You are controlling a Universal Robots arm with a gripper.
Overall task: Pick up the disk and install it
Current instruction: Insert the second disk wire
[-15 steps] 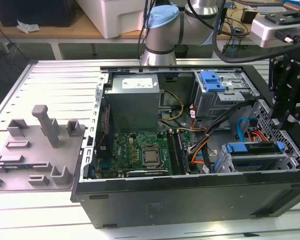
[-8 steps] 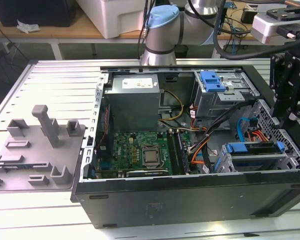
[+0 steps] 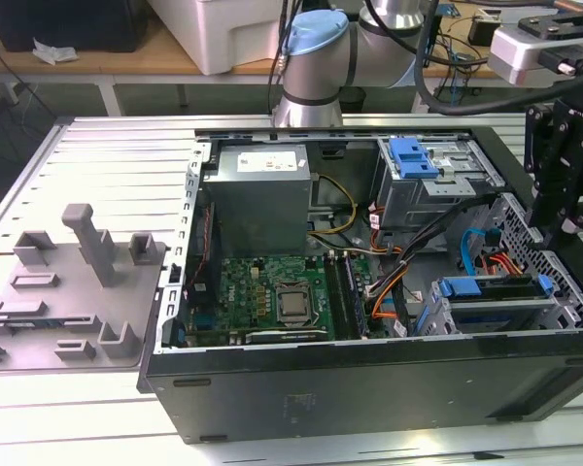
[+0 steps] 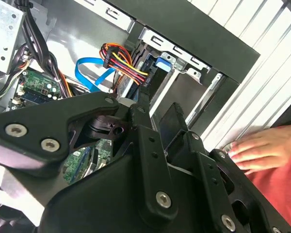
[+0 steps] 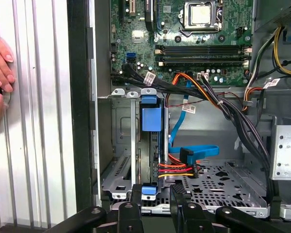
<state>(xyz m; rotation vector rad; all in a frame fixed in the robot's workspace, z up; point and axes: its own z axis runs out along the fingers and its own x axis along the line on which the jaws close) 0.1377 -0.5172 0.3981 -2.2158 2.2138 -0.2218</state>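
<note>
The disk point(image 5: 151, 145) stands on edge in the drive cage point(image 5: 121, 145) at the computer case's point(image 3: 369, 388) front corner, mostly hidden, only its blue rail showing. The gripper point(image 5: 157, 194) hangs just above it, jaws narrowly parted, empty. A person's hand point(image 4: 257, 148) rests on the slatted table point(image 3: 97, 165) beside the case.

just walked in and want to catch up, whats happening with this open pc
A robot arm is working on an open computer case lying on a ribbed table. Its gripper hangs over the drive cage at the exterior view's right, where the disk with its blue frame sits in a slot. A person's hand rests on the table beside the case.
</note>
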